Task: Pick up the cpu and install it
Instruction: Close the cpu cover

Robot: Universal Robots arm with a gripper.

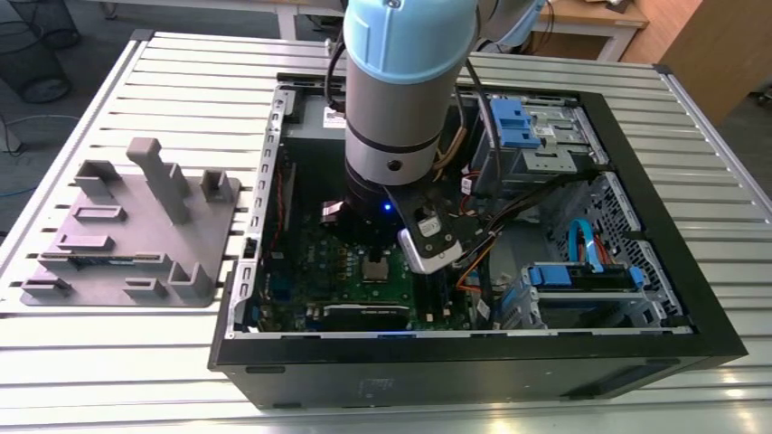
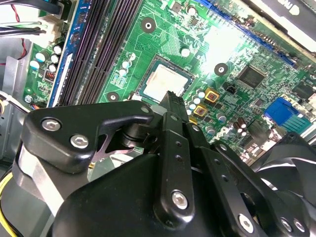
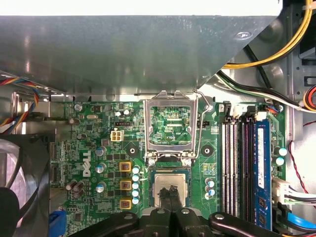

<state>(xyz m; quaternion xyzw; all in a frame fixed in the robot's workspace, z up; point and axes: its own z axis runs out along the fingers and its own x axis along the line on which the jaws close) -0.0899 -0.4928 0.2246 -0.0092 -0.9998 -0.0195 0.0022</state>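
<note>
The cpu point(image 1: 378, 268) lies in the socket point(image 3: 170, 171), and the gripper point(image 3: 170, 191) is pinched narrow over it.
Exterior view: the arm point(image 1: 392, 108) hangs inside the computer case point(image 1: 675, 298), above the socket. Second wrist view: the cpu sits flat in the socket. First wrist view: the gripper is closed on nothing, and the metal frame point(image 3: 170, 123) stands hinged open beside the socket.

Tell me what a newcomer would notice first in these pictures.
The pale blue robot arm reaching down into the open computer case dominates the exterior view. In the first wrist view, the green motherboard stands out, its silver retention frame swung open. Beside that frame the black claw hangs, tips together, over the silver cpu lying in its socket.
</note>
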